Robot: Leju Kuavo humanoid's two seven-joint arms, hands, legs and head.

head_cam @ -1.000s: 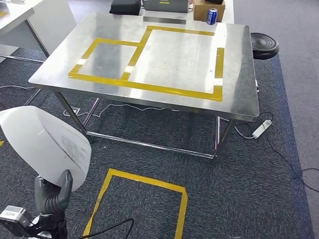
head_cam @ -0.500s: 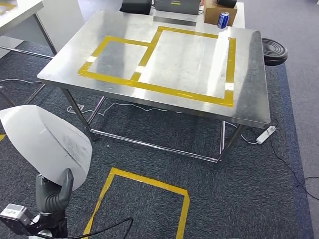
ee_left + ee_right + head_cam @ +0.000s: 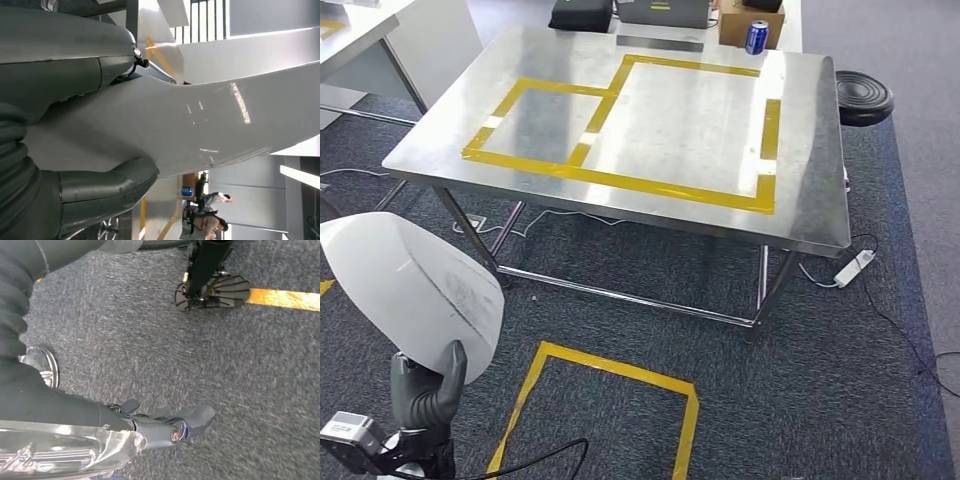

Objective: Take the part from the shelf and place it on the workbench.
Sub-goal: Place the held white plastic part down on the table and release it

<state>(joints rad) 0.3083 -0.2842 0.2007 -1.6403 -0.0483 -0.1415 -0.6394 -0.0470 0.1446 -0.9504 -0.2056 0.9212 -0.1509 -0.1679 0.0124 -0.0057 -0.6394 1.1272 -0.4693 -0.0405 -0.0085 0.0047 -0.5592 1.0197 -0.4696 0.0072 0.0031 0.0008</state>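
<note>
The part is a large white curved shell, and my left hand grips its lower edge at the lower left of the head view. In the left wrist view the white part sits between the thumb and fingers of my left hand. The steel workbench stands ahead, marked with yellow tape rectangles, and the part is well short of it. My right hand hangs over the grey carpet with its fingers stretched out, holding nothing.
A blue can, a cardboard box and a black case sit at the bench's far edge. A black stool is at its right. A power strip and cables lie underneath. A yellow taped square marks the carpet.
The whole head picture has shifted a little, so the camera has moved; the bench sits slightly lower and further left than half a second ago. The part stays in my left hand.
</note>
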